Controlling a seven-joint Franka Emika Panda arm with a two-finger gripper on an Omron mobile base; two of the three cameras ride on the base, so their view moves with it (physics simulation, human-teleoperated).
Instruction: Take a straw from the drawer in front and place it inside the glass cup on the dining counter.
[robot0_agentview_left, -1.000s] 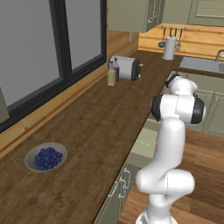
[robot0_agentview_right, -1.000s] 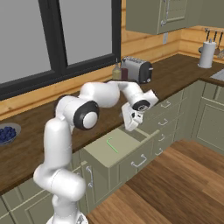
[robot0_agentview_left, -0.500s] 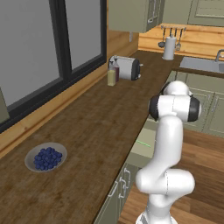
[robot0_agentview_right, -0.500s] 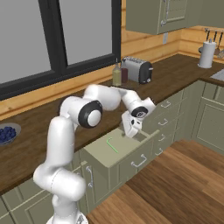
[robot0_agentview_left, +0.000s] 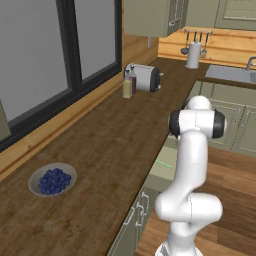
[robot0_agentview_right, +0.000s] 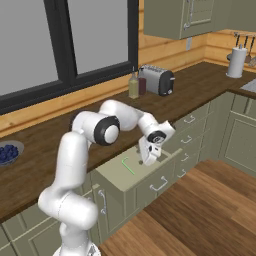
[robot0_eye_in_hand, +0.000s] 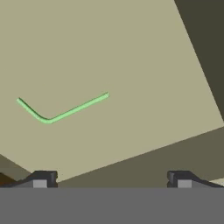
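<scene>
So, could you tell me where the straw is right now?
The straw lies flat on the floor of the open drawer, left of the gripper in the right base view.

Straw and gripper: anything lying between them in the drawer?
Nothing. In the hand view, only bare drawer floor separates the straw from the gripper, which hangs open above it.
</scene>
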